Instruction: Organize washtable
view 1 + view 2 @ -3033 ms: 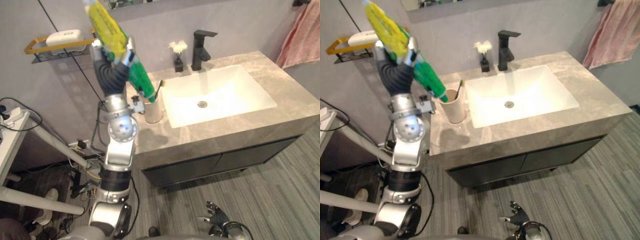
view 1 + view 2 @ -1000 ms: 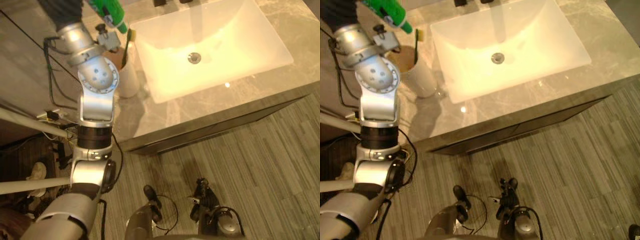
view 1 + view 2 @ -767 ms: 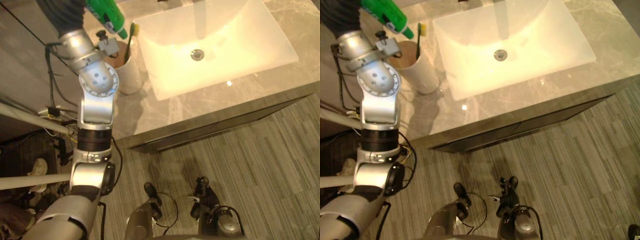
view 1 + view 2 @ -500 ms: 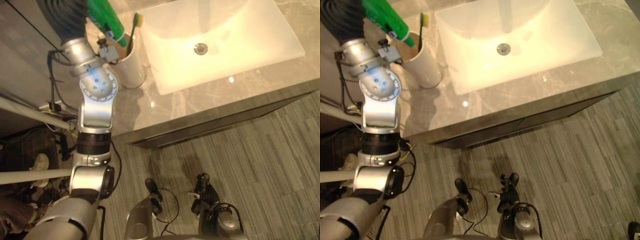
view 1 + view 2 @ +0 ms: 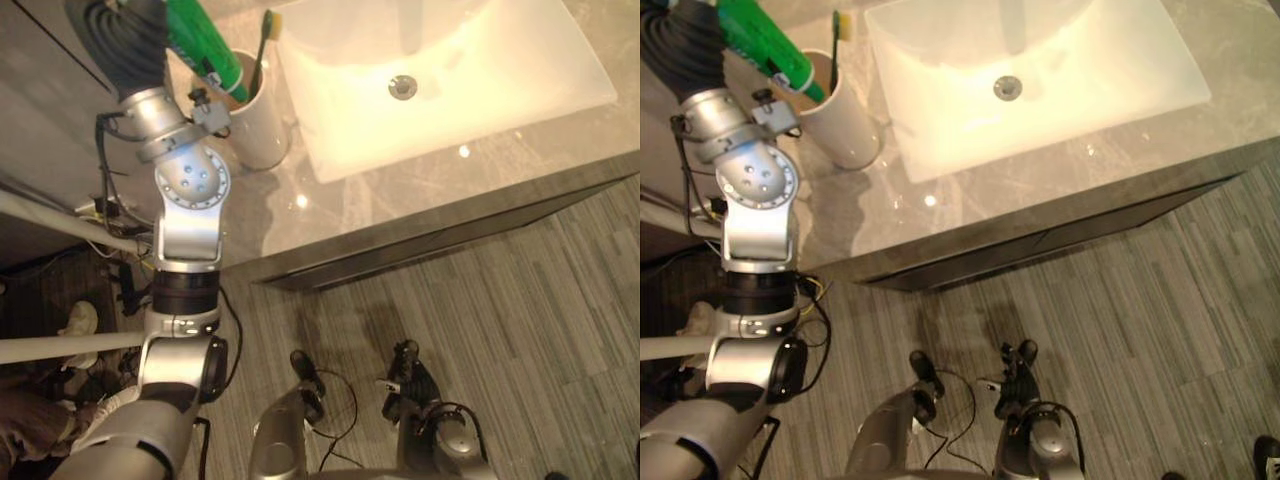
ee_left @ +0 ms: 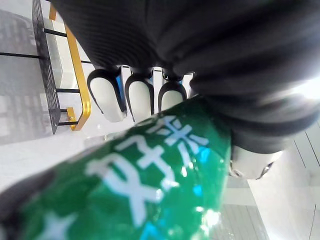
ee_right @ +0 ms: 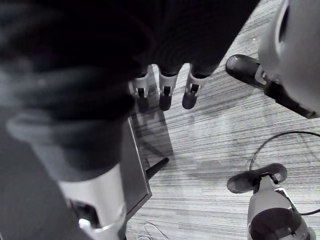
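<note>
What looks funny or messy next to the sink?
Only the green toothpaste tube looks odd. It leans steeply instead of standing, with its cap end at the mouth of the white cup, beside the toothbrush. The left hand is curled round it. Nothing looks spilled or broken on the counter.

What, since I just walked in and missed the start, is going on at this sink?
The robot's left hand has its fingers curled round a green tube and holds it tilted, lower end at the mouth of the white cup. The cup stands on the counter beside the sink, with a toothbrush in it. The right hand hangs idle near the floor.
</note>
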You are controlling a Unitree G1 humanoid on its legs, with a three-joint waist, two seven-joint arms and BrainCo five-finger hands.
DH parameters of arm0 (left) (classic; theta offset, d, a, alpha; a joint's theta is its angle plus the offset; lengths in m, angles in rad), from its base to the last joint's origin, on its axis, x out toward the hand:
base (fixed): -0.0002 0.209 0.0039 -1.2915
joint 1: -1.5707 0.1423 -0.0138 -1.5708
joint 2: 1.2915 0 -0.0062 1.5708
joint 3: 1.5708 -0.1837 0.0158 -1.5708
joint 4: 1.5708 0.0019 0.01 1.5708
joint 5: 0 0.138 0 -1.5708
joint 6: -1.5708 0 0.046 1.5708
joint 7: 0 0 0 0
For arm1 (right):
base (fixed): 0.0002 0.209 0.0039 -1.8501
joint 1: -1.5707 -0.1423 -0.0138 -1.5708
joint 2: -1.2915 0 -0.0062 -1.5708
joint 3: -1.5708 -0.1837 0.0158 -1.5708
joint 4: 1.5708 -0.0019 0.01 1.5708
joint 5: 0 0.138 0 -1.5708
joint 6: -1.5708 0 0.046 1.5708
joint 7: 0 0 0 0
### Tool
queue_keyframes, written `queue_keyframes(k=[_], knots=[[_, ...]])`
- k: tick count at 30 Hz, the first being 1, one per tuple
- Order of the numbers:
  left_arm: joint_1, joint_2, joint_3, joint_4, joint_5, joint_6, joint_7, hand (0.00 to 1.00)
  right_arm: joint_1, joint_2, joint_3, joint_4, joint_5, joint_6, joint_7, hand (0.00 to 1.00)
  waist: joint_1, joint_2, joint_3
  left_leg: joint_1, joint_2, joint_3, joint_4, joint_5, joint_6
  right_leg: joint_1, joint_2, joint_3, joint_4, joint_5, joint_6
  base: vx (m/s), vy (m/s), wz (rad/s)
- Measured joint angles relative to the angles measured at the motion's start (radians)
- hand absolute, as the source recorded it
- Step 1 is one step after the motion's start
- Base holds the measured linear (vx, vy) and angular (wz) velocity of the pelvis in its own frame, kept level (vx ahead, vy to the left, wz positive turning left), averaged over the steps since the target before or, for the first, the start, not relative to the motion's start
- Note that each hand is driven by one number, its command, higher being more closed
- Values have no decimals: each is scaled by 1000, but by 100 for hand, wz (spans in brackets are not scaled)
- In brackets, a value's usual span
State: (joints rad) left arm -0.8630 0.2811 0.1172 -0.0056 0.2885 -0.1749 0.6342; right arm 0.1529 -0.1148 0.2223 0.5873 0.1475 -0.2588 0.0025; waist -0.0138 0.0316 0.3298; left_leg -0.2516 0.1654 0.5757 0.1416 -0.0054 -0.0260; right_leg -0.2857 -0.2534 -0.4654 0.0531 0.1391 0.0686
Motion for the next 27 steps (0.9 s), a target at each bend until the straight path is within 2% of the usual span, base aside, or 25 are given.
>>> queue_keyframes(k=[9, 27], knots=[[0, 32, 10, 0, 1, 1, 2, 100, 0, -3, -2, -7, 1, 0, 0, 0, 1, 0, 5, -21, 6, 1, 9, 0, 0, -18, 3, -1, 2, 0, 0, 0, 0, 0], [0, 34, 7, 1, 8, 2, -1, 100, 0, -2, -10, -15, 13, 0, 0, 0, 0, -1, 8, -32, 16, 8, 20, -4, -2, -31, 10, 7, 3, 0, -2, 2, 1, 0]])
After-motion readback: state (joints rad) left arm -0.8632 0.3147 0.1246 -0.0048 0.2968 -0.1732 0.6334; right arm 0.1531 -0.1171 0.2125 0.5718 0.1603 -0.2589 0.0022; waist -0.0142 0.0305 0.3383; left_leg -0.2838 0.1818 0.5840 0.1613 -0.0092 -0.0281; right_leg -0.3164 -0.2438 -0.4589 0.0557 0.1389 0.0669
